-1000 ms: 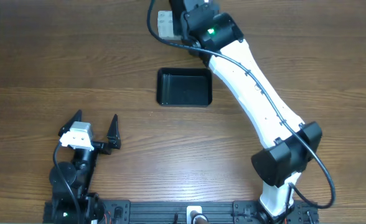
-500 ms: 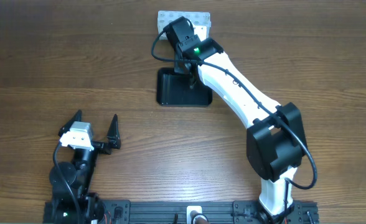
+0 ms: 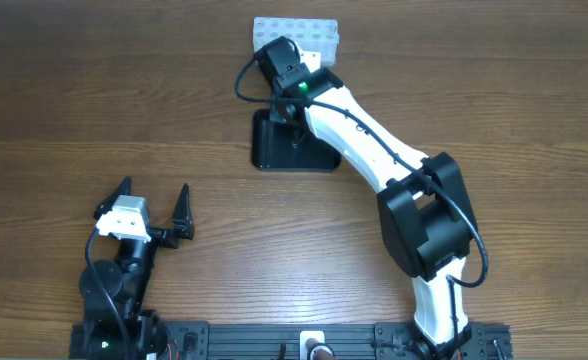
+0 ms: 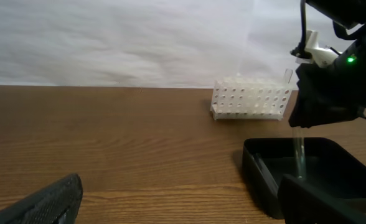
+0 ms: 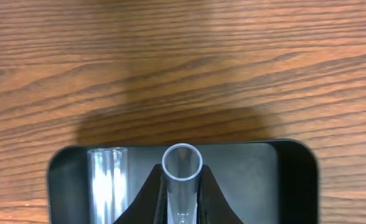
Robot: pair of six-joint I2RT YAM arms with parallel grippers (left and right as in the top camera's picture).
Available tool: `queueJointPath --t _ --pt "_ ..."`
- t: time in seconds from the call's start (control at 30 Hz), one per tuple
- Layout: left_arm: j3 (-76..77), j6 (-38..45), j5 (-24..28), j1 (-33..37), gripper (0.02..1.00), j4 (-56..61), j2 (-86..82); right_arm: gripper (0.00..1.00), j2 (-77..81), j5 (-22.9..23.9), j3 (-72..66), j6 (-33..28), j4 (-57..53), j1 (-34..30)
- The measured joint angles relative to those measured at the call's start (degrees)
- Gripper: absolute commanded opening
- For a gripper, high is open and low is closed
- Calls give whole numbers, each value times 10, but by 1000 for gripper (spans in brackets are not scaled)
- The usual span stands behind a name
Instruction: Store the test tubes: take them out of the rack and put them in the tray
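Note:
The white test tube rack [image 3: 296,36] stands at the far edge of the table, and the black tray [image 3: 319,155] lies just in front of it. My right gripper [image 3: 285,110] hangs over the tray's left half, shut on a clear test tube [image 5: 182,167] held upright. In the left wrist view that tube [image 4: 298,155] reaches down into the tray [image 4: 264,171] below the right gripper [image 4: 325,99]. Another clear tube [image 5: 106,180] lies flat in the tray [image 5: 295,180]. My left gripper [image 3: 155,187] stands open near the front left, far from the rack [image 4: 251,99].
Bare wooden table [image 3: 94,100] spreads to the left, right and front of the tray. A white backdrop [image 4: 108,37] rises behind the rack. The right arm's white link [image 3: 364,140] crosses the tray's right side.
The right arm has swung back from above the rack and come down over the tray's left half with the tube. The left arm has not moved.

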Motion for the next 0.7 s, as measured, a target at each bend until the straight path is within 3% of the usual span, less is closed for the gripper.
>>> queueJointPath --t 0.7 --pt "0 0 0 0 1000 0 0 130 26 -3 0 10 18 13"
